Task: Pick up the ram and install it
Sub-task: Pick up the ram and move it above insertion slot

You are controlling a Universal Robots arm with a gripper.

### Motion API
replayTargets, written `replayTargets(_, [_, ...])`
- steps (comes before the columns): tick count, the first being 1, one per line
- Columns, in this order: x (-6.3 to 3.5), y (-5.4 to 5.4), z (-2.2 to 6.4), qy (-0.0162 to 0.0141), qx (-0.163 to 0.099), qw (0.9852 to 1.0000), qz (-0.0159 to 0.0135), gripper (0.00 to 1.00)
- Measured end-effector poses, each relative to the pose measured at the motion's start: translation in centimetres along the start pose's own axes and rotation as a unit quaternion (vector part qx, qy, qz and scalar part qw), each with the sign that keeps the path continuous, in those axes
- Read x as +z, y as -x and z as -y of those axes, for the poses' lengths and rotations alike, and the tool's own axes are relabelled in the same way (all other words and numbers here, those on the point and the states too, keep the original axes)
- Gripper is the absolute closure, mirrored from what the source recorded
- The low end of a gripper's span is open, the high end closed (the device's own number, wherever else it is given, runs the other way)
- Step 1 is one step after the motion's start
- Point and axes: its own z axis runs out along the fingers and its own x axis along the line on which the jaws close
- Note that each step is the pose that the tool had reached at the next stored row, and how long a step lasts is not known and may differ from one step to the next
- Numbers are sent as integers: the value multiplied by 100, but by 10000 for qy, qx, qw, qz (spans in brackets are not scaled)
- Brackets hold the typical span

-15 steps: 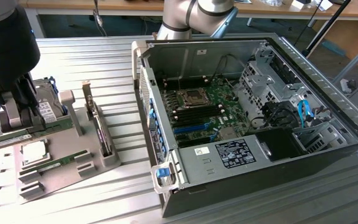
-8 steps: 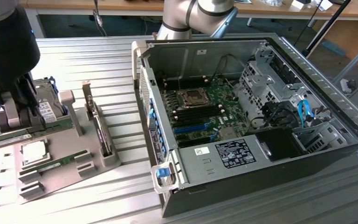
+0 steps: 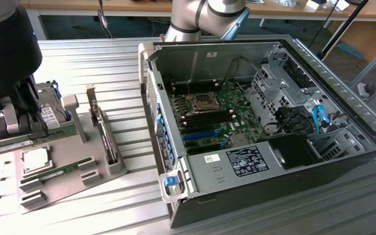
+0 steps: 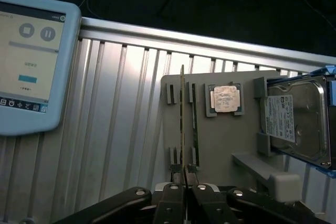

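Currently the gripper [image 4: 184, 177] is pinched shut on the ram [image 4: 182, 114], gripping the thin green stick by one long edge, stick seen edge-on. Ram hangs right over the gray tray [image 4: 226, 150], at the tray's outer slot; whether it has cleared the slot, cannot tell. Second stick [image 4: 195, 124] sits in the tray just beside it; processor chip [image 4: 226, 98] and hard drive [image 4: 296, 119] lie further along the tray. Computer case [image 3: 253, 122] lies open, well apart from the tray. Judgement: pick-up done or nearly so; carrying over and seating in the case all left
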Motion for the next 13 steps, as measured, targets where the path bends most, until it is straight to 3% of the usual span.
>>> replayTargets(13, [0,0,0,-1,74,10000,3,88])
